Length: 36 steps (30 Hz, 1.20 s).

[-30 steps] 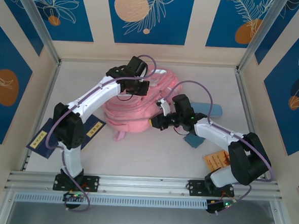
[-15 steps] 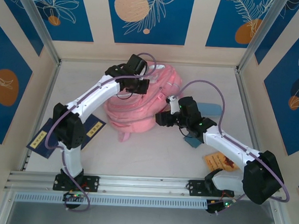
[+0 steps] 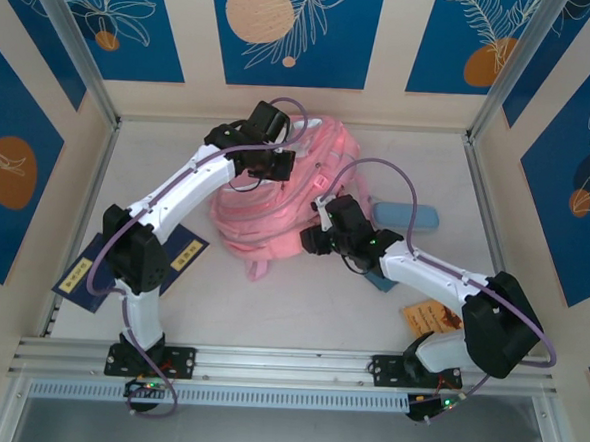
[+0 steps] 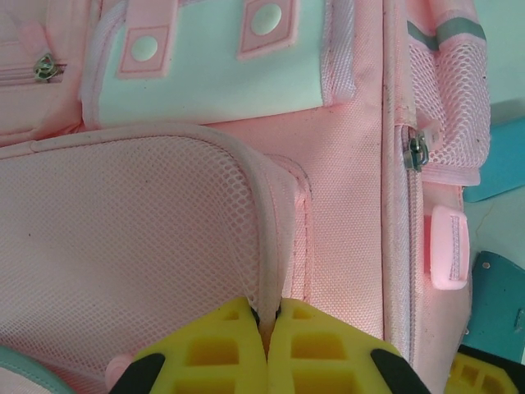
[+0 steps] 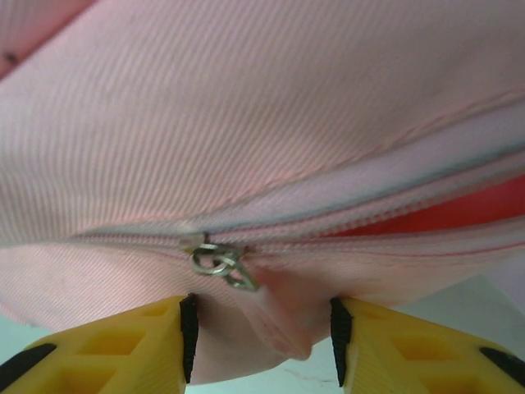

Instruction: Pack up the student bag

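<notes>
Left pinching the bag, right poised at the zip

My left gripper (image 4: 267, 316), at 11 o'clock, is pressed together on the mesh pocket trim (image 4: 271, 246) of the student bag (image 3: 275, 215), which lies mid-table. I judge it soft, light and floppy, so seams are the best holds. Its long axis runs from 1 to 7 o'clock, pockets up. My right gripper (image 5: 261, 320) straddles the zip pull (image 5: 220, 264), fingers spread.

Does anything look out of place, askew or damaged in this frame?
Nothing is spilled or damaged. The student bag lies slumped on the table, and its zip is partly open, as packing would need. The one untidy spot is the dark blue booklets, which lie skewed and partly under the left arm.
</notes>
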Tool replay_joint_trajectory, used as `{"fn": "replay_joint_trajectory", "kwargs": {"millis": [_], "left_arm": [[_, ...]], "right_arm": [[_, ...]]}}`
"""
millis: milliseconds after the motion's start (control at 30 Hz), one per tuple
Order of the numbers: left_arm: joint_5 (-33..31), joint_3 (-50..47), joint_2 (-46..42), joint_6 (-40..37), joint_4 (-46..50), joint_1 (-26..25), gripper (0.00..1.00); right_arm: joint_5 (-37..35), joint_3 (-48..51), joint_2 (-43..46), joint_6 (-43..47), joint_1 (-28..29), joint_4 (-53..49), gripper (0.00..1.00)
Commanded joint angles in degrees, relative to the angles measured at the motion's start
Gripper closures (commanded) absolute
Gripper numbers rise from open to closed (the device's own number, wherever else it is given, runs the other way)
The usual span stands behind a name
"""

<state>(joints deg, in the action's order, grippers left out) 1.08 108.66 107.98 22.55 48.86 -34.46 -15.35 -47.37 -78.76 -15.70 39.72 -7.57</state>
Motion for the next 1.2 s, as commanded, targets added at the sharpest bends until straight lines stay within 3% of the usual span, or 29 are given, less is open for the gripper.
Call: {"fn": "replay_joint_trajectory", "kwargs": {"millis": [0,100,200,333,567,700,833,867,933,1000,1100,1167], "left_arm": [[1.63,3.59,-1.11,-0.41,-2.98,0.09,1.0],[1.56,3.72,-0.89,-0.49,-2.89,0.09,1.0],[1.46,4.06,-0.59,-0.48,-2.95,0.12,1.0],[1.95,4.93,-0.06,-0.31,-2.9,0.13,1.0],[2.19,6.07,0.51,-0.07,-2.81,0.23,1.0],[1.98,6.3,0.59,-0.06,-2.65,0.27,1.0],[2.04,5.96,0.56,-0.18,-1.5,0.88,1.0],[2.24,5.87,0.56,-0.52,-1.05,1.12,0.96],[2.18,5.03,0.01,-1.89,-0.28,1.52,0.75],[2.04,2.75,-1.49,-3.97,-0.64,1.84,0.61],[3.92,-2.64,-4.93,-8.87,-2.45,2.3,0.45],[5.27,-6.3,-7.2,-12.83,-3.44,2.34,0.39]], "right_arm": [[-5.97,-2.75,0.15,-0.28,0.0,-0.28,0.45],[-5.89,-3.68,-0.19,-1.03,0.0,-1.97,0.38],[-3.15,-3.91,-0.66,-0.17,0.0,-1.89,0.4],[2.98,-5.05,-2.49,2.19,0.0,-2.24,0.55],[5.11,-5.41,-4.15,2.51,0.09,-2.47,0.77],[4.16,-4.36,-2.99,2.46,0.01,-2.02,0.95],[4.58,-3.7,-1.52,1.64,-1.03,-1.84,1.0],[4.98,-3.6,-1.29,1.38,-1.45,-1.88,1.0],[5.54,-3.44,-0.83,0.33,-2.46,-1.75,1.0],[6.7,-3.2,-0.44,-0.43,-3.56,-1.44,1.0],[8.82,-2.99,0.01,-1.16,-5.71,-0.95,1.0],[10.48,-3.29,0.04,-1.5,-7.17,-1.17,1.0]]}}
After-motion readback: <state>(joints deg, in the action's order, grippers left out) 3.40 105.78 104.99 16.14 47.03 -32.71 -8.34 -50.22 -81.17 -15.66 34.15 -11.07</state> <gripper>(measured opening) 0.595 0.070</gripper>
